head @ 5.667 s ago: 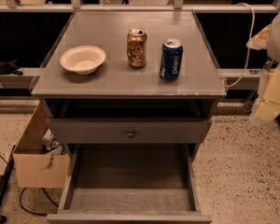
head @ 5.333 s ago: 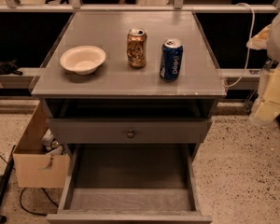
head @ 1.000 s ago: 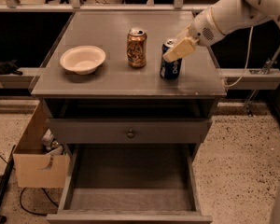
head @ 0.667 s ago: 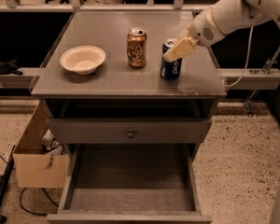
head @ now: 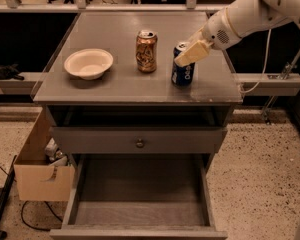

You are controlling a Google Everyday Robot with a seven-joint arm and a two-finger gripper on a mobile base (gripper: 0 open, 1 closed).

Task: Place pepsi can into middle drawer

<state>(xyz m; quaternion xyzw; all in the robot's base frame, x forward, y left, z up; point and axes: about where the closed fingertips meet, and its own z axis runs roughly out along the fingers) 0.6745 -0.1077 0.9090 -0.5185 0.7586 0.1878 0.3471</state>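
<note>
The pepsi can (head: 182, 72) is blue with white lettering and stands upright on the grey cabinet top, right of centre. My gripper (head: 188, 54) reaches in from the upper right and sits at the can's top, its cream fingers (head: 192, 53) over the can's upper part. The middle drawer (head: 140, 193) is pulled open at the bottom front, a wide grey box with a bare floor.
A gold-brown can (head: 146, 51) stands just left of the pepsi can. A white bowl (head: 88, 63) sits at the left of the cabinet top (head: 115, 89). A grey drawer front with a round knob (head: 139, 143) is above the open drawer. A cardboard box (head: 40, 169) stands on the floor at the left.
My arm has come in from the right edge and reached the top of the pepsi can. Over the last second it has hardly moved. The can stands in the same place.
</note>
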